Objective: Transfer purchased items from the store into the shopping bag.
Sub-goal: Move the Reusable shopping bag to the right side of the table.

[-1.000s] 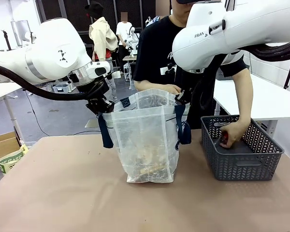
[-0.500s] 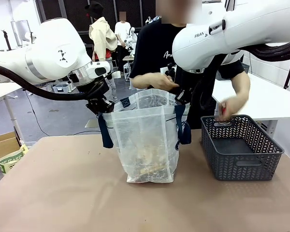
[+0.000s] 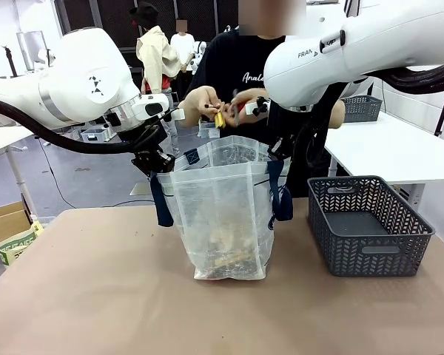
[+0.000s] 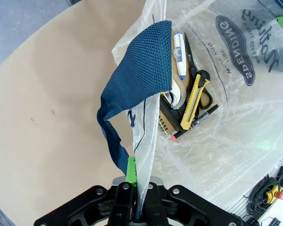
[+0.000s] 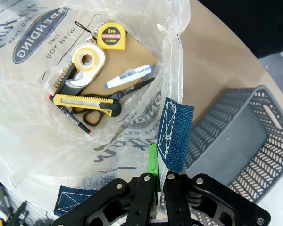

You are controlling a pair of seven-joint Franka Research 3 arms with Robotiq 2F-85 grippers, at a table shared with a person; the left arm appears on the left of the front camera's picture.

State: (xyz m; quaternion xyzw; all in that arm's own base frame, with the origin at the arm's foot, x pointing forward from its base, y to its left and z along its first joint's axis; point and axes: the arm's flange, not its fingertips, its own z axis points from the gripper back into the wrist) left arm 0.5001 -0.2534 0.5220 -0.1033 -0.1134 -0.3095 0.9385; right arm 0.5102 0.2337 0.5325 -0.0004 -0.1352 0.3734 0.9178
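Note:
The shopping bag (image 3: 222, 214), frosted plastic with navy straps, stands open mid-table. My left gripper (image 3: 154, 164) is shut on its left rim and my right gripper (image 3: 279, 151) on its right rim. The wrist views show each gripper (image 4: 137, 207) (image 5: 159, 188) pinching the plastic beside a navy strap (image 4: 141, 70) (image 5: 175, 134). On the bag's floor lie purchased items: a yellow utility knife (image 5: 85, 101), a tape measure (image 5: 112, 36), a tape roll (image 5: 87, 59), a white marker (image 4: 179, 55). The person's hands hold a small yellow and red item (image 3: 220, 117) above the bag's mouth. The store (image 3: 370, 229), a grey lattice basket, stands at the right and looks empty.
A cardboard box and a green-printed pack (image 3: 15, 240) sit at the table's left edge. A white table with another grey basket (image 3: 361, 107) stands behind at the right. The person stands close behind the bag.
The person's hand lifted an item out of the grey basket and carried it left, joining the other hand above the bag's mouth. Both arms held still.

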